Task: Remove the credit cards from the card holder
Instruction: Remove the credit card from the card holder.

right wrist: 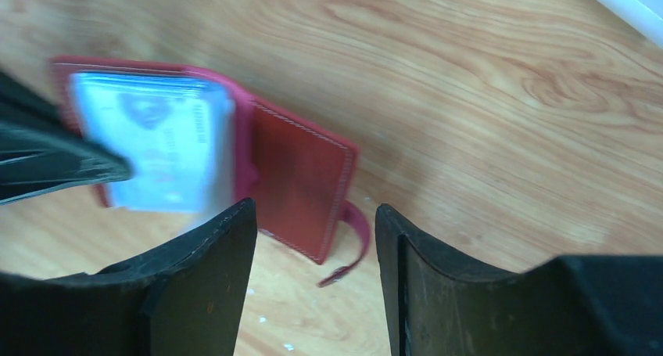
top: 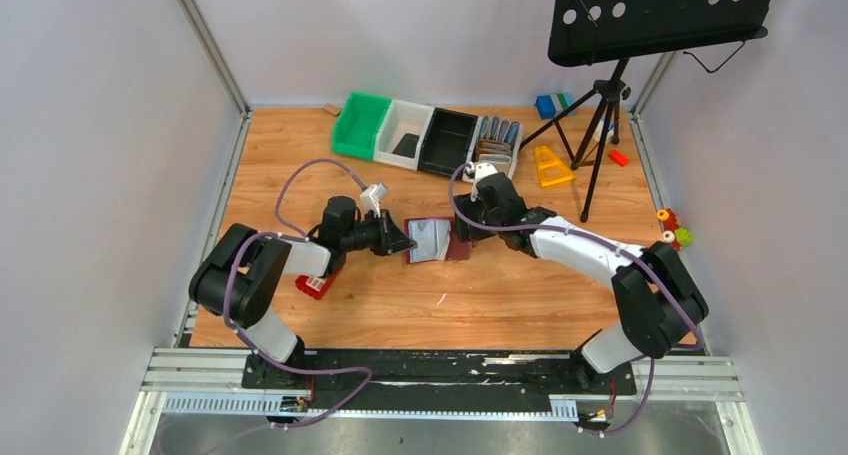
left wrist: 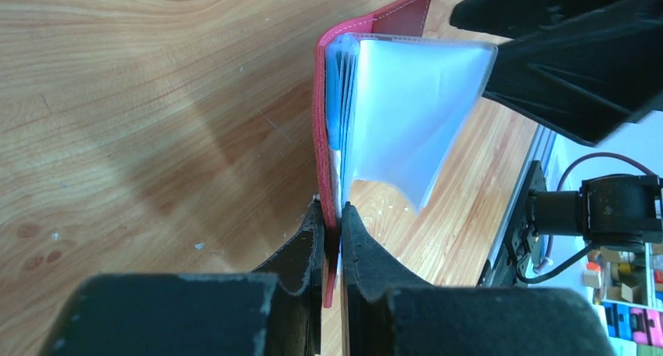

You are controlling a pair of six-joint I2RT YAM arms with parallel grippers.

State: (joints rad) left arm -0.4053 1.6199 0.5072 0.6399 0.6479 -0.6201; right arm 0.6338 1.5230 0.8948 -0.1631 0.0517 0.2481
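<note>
The small maroon leather folding card holder (top: pixel 432 240) sits open on the wooden tabletop (top: pixel 500 295), midway between the 2 arms and well clear of the bins at the far edge. It opens like a book: its spine runs away from the arm bases, and its 2 covers spread left and right.

The left pincer (left wrist: pixel 332 215) comes in from the holder's left. Its jaws are pressed together on the edge of the left cover, which stands on edge in the left wrist view.

A fan of clear plastic sleeves (left wrist: pixel 406 113) rises from the spine. The thin rectangular credit cards (right wrist: pixel 152 137) are inside them, too blurred to count or to tell their colours.

The right pincer (right wrist: pixel 315 211) is the free one. It hovers just right of the holder, over the flat right cover and its snap tab. Its jaws stand apart with nothing between them. In the left wrist view a finger (left wrist: pixel 578 82) of it reaches the outer sleeve's far edge, though I cannot tell whether they touch.

By my reading, the sleeves lie to that pincer's left, so the right arm is the one to draw out a card.
</note>
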